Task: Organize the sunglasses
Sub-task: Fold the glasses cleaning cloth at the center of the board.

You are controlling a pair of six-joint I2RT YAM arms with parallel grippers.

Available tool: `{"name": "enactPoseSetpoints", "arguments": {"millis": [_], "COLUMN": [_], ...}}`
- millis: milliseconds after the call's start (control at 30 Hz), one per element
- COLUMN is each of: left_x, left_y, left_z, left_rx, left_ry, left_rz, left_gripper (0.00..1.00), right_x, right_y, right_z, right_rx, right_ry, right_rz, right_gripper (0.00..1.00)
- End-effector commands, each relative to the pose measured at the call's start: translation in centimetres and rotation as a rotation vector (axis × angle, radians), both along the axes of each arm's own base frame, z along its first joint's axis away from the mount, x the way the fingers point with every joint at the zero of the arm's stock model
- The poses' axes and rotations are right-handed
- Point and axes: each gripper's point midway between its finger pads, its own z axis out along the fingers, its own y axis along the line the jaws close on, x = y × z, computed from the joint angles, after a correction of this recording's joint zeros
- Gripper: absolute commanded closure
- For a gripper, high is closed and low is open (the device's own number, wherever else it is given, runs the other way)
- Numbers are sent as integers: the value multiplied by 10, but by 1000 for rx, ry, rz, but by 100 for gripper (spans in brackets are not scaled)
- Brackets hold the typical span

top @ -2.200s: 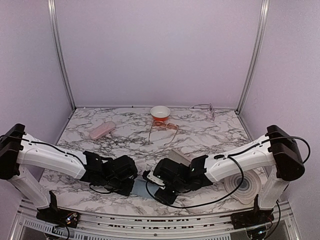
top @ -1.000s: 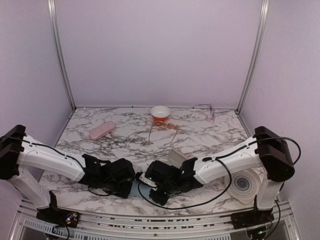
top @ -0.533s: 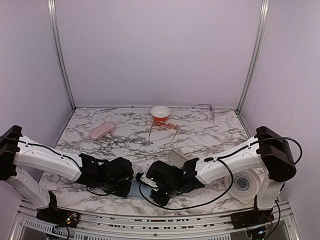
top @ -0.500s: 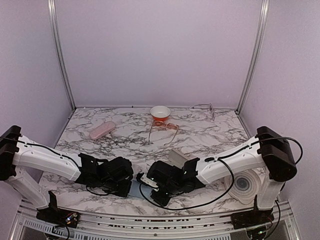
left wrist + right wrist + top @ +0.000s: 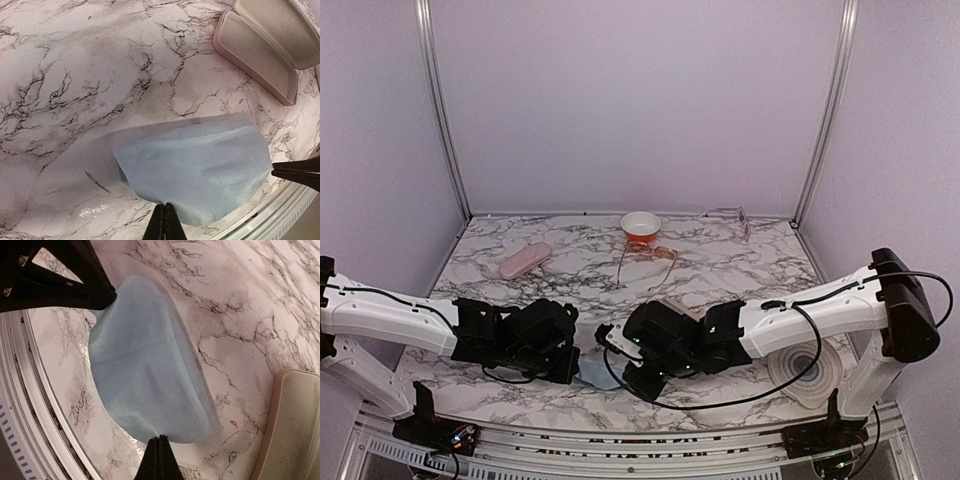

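Note:
The orange-tinted sunglasses [image 5: 648, 258] lie unfolded mid-table, just in front of the bowl. A pale pair of sunglasses [image 5: 732, 215] sits against the back wall at the right. Both grippers are low at the table's near edge, far from either pair. My left gripper [image 5: 575, 366] [image 5: 164, 219] is shut on one edge of a light blue cloth [image 5: 592, 372] [image 5: 200, 167] [image 5: 145, 370]. On the opposite edge my right gripper [image 5: 618, 373] [image 5: 159, 442] is also shut. The cloth hangs slightly off the marble between them, casting a shadow.
An open pink case [image 5: 670, 310] [image 5: 260, 60] [image 5: 295, 425] lies just beyond the cloth, partly under the right arm. A closed pink case [image 5: 523, 261] is at the left. An orange-and-white bowl [image 5: 640, 226] stands at the back. A white round object [image 5: 807, 372] is near the right base.
The right gripper has shut on the cloth's edge. Both wrists then shifted slightly, and the cloth now hangs stretched between the two grippers. The sunglasses have not moved.

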Motion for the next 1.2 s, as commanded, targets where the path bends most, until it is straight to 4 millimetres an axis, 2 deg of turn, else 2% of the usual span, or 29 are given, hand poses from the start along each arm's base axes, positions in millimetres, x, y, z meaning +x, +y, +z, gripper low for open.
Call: {"name": "enactPoseSetpoints", "arguments": {"millis": [0, 300, 533, 767, 1033, 1167], "left_x": [7, 19, 41, 65, 92, 96], "left_y": [-3, -5, 3, 5, -3, -8], "left_z": [27, 54, 72, 83, 86, 80], "left_rx": [-30, -51, -51, -39, -13, -1], "left_ry": [-41, -102, -153, -193, -228, -221], "left_rz": [26, 63, 138, 171, 160, 150], "left_gripper": [100, 100, 100, 100, 100, 100], "right_x": [9, 18, 42, 71, 103, 107], "right_y": [4, 1, -5, -7, -4, 0], "right_z": [39, 66, 78, 93, 97, 95], "right_rx": [54, 104, 126, 188, 192, 191], "right_ry": [-49, -85, -106, -117, -146, -142], "right_rz": [-59, -113, -191, -234, -233, -218], "right_gripper": [100, 100, 100, 100, 100, 100]}}
